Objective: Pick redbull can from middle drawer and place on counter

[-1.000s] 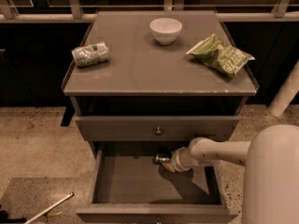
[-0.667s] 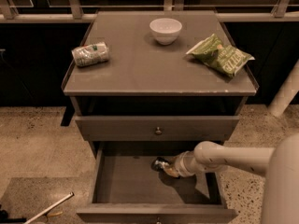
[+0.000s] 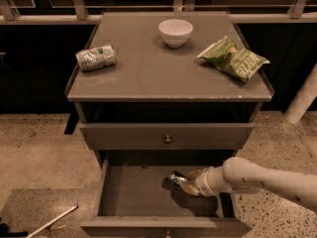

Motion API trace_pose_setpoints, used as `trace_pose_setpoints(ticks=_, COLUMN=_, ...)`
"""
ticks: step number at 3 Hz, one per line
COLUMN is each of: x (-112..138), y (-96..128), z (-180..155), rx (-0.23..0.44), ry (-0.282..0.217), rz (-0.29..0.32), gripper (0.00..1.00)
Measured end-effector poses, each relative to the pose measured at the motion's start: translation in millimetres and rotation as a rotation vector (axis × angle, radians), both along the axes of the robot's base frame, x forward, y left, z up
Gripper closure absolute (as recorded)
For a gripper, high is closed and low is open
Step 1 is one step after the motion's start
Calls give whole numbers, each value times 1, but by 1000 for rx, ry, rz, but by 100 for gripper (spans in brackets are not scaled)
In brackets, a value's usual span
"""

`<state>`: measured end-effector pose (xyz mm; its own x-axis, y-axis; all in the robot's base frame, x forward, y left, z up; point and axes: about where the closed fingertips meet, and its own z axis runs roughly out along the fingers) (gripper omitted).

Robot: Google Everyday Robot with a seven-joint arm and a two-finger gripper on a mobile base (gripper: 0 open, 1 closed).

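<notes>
The middle drawer (image 3: 131,192) is pulled open below the counter (image 3: 158,71). My gripper (image 3: 187,183) reaches in from the right, over the right half of the drawer floor. It is shut on the redbull can (image 3: 175,178). The can lies sideways in the grip with its silver top pointing left. Most of its body is hidden by the gripper. A shadow lies on the drawer floor beneath it. My white arm (image 3: 257,180) runs off to the right edge of the view.
On the counter lie a white-and-green can (image 3: 95,57) on its side at the left, a white bowl (image 3: 175,32) at the back and a green chip bag (image 3: 234,58) at the right. The knobbed upper drawer (image 3: 168,139) is closed. A white stick (image 3: 52,221) lies on the floor.
My gripper with the can has shifted slightly toward the drawer's front. The bulky white part of my body has moved out of view to the right.
</notes>
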<state>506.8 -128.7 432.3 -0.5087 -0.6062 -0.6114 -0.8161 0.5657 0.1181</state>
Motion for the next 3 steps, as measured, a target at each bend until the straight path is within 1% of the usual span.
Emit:
trace_pose_setpoints(ticks=1, x=-13, y=-10, z=33, rx=25, ry=5, rz=19, gripper=100)
trace_pose_setpoints(ticks=2, x=-19, y=-16, z=76, rx=45, ry=-29, rz=66, gripper=100)
trace_pose_setpoints(ticks=3, x=-22, y=-16, z=77, rx=47, ry=-23, rz=74, gripper=100)
